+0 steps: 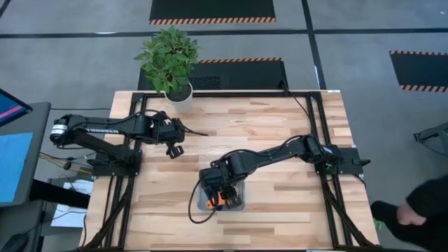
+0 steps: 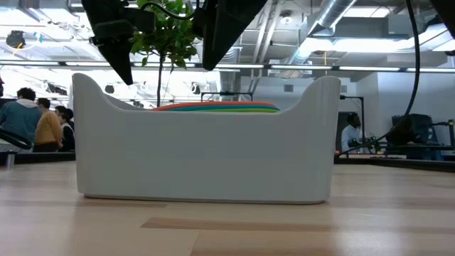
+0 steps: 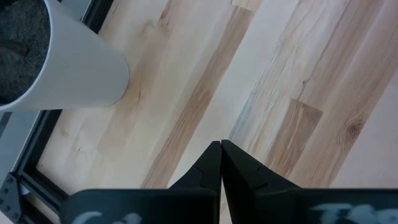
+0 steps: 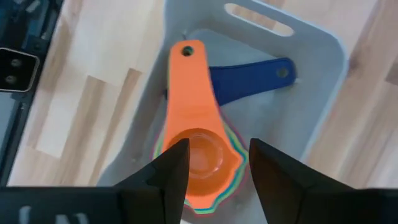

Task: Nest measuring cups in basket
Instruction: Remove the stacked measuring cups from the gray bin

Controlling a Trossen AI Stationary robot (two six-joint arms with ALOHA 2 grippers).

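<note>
The left gripper (image 3: pixel 221 149) is seen with its two dark fingers (image 3: pixel 239 174) pressed together, their tips meeting over bare wood. Nothing is held between them. The bench (image 3: pixel 261 81) is made of pale wooden planks with darker strips. A white plant pot (image 3: pixel 74 78) filled with dark soil is stood near the bench's edge, where a black metal frame (image 3: pixel 37 162) is seen.

A leafy plant (image 1: pixel 168 56) in a white pot (image 1: pixel 179 93) stood at the far edge of the wooden table (image 1: pixel 266 133), toward the left. Beyond the table, people (image 2: pixel 32 117) sat in the room.
</note>
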